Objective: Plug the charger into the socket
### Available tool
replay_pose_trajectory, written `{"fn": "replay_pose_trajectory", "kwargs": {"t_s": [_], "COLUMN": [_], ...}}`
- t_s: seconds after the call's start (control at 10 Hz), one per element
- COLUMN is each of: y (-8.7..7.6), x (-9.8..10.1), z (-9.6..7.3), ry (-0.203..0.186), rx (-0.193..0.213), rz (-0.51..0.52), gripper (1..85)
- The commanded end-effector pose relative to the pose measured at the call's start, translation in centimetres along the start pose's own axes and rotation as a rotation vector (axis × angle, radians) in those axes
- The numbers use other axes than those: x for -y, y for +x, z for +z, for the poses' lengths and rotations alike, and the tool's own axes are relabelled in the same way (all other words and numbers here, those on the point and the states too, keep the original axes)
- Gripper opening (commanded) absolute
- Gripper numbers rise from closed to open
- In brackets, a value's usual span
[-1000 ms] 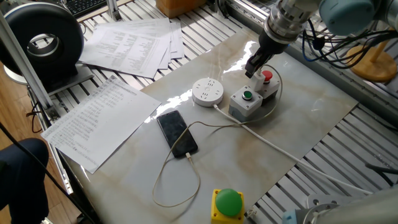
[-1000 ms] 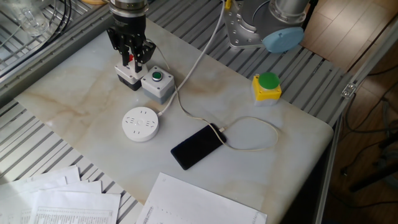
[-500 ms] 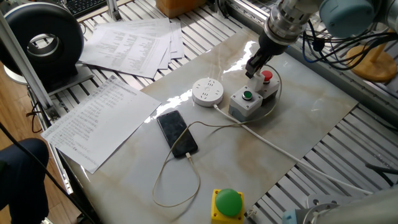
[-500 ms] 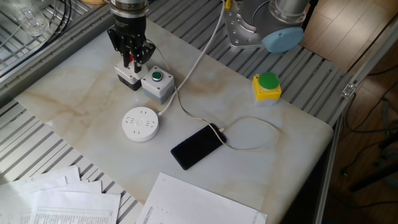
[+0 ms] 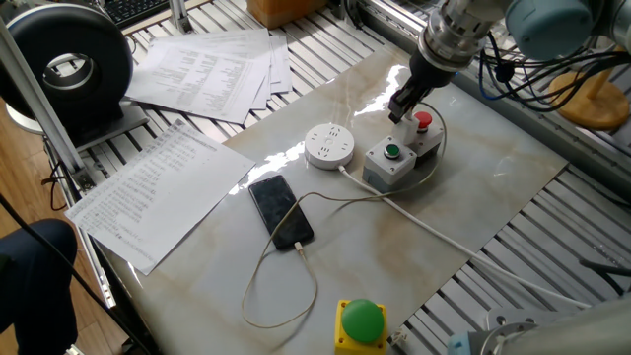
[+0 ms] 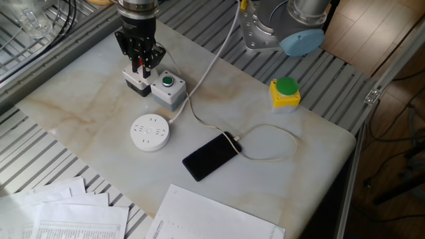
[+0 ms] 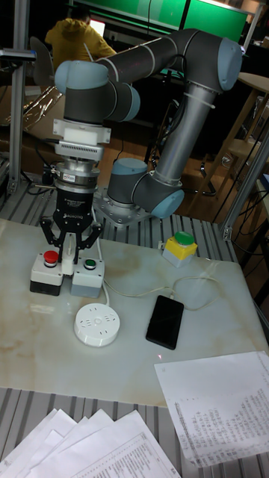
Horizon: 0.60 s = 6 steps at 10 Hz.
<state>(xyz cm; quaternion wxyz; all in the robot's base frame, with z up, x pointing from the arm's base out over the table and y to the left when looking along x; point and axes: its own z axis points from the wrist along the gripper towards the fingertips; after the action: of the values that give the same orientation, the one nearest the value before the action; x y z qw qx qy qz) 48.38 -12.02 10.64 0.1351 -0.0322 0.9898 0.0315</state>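
My gripper [image 7: 68, 263] hangs low over the gap between two grey button boxes, at the back of the marble slab. Its fingers [image 6: 141, 64] are shut on a small white piece, the charger [image 7: 68, 259], best seen in the tall view. A thin white cable [image 5: 435, 148] curls round the boxes and runs to a black smartphone [image 5: 280, 210]. The socket [image 5: 329, 145], a round white puck with slot holes, lies flat beside the boxes, a hand's width from the gripper [image 5: 402, 105]. In the other fixed view the socket [image 6: 149, 131] sits in front of the boxes.
Right under the gripper stand the grey box with the red button [image 7: 46, 270] and the one with the green button [image 7: 88, 275]. A yellow box with a green dome [image 6: 285, 91] stands near the slab's edge. Printed sheets [image 5: 158, 187] lie past the phone. The socket's thick cord [image 6: 219, 46] runs back toward the arm base.
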Motion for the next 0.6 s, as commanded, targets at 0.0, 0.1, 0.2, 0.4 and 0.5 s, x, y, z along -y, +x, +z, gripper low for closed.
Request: {"fn": "replay_pose_trajectory", "kwargs": {"t_s": [0.0, 0.1, 0.2, 0.4, 0.5], "y": [-0.4, -0.6, -0.9, -2.5, -3.4], "x": [0.2, -0.3, -0.5, -0.5, -0.2], "z": [-0.4, -0.5, -0.7, -2.0, -2.8], "ry": [0.012, -0.004, -0.007, 0.011, 0.041], "rx": [-0.006, -0.008, -0.007, 0.006, 0.005], "rz": [0.03, 0.038, 0.037, 0.009, -0.047], "gripper": [1.0, 1.0, 1.0, 1.0, 1.0]}}
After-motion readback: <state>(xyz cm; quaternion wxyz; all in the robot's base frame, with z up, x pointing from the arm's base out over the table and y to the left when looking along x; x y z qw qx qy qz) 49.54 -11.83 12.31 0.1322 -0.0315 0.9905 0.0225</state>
